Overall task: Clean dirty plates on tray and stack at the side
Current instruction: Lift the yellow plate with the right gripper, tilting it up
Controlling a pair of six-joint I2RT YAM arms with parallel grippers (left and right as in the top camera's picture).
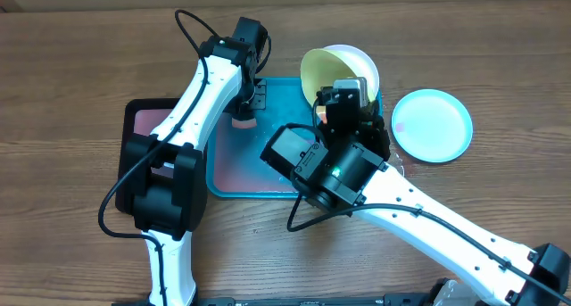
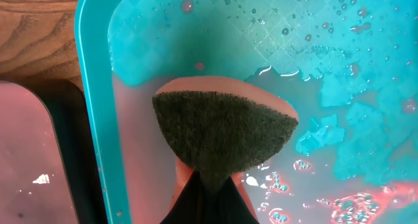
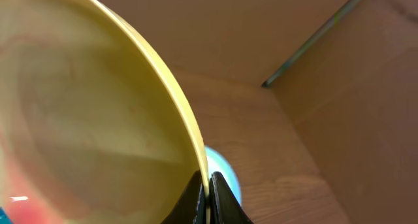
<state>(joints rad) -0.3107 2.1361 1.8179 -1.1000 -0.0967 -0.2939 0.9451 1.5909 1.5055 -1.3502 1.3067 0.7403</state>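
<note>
Sponge (image 2: pixel 222 132), pinched in the left gripper (image 2: pixel 204 194), is held above the wet tray (image 2: pixel 91 106) near its left rim. Farther back and to the right, the right gripper (image 3: pixel 208 185) clamps the rim of the pale yellow plate (image 1: pixel 328 72), holding it up on edge with its hollow face turned left toward the sponge.

Robotics test bench: a white-and-black left arm (image 1: pixel 192 101) and right arm (image 1: pixel 428 221), trailed by exposed black cables (image 1: pixel 192 25), are mounted at a wood-grain table (image 1: pixel 71 74). A wet turquoise tray (image 1: pixel 277 92) is set between them, and plain brown board (image 3: pixel 274 28) is seen behind.
</note>
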